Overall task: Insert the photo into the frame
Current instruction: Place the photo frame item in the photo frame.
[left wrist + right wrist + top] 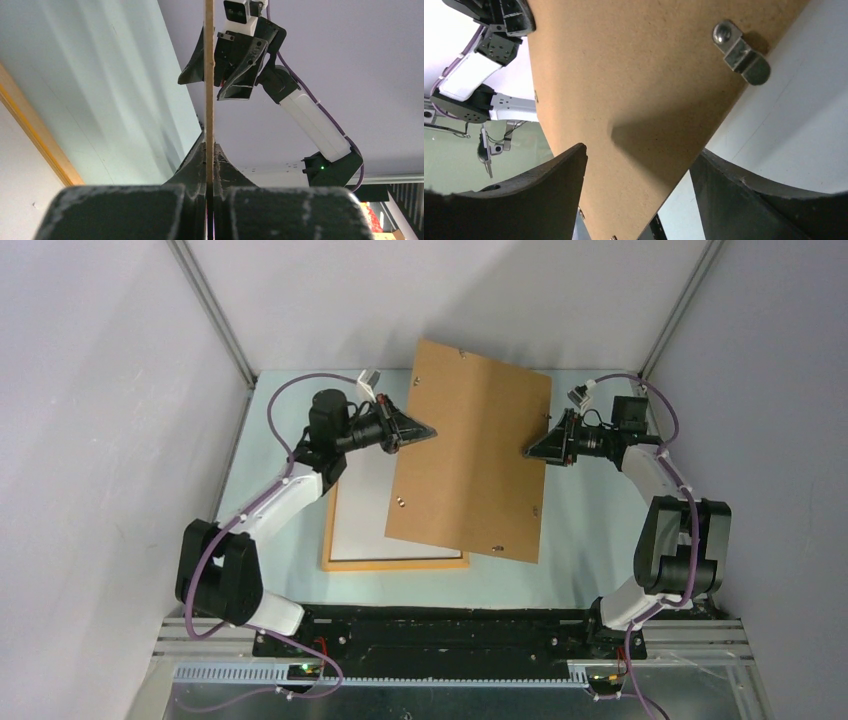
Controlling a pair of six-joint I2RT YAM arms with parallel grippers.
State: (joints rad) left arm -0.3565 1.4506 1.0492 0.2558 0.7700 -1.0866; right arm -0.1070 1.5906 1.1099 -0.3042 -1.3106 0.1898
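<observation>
The left gripper (428, 431) is clamped tight on one edge of the backing board (470, 460), holding it tilted above the table (590, 540). The right gripper (528, 450) stands wide apart astride the opposite edge, gripping nothing. The frame (395, 564) lies flat beneath, partly hidden by the board; whether its white interior is the photo cannot be told. Risk: a single-edge pinch may let the board pivot or slip, and a skewed closure by the right fingers could twist it loose onto the frame.
</observation>
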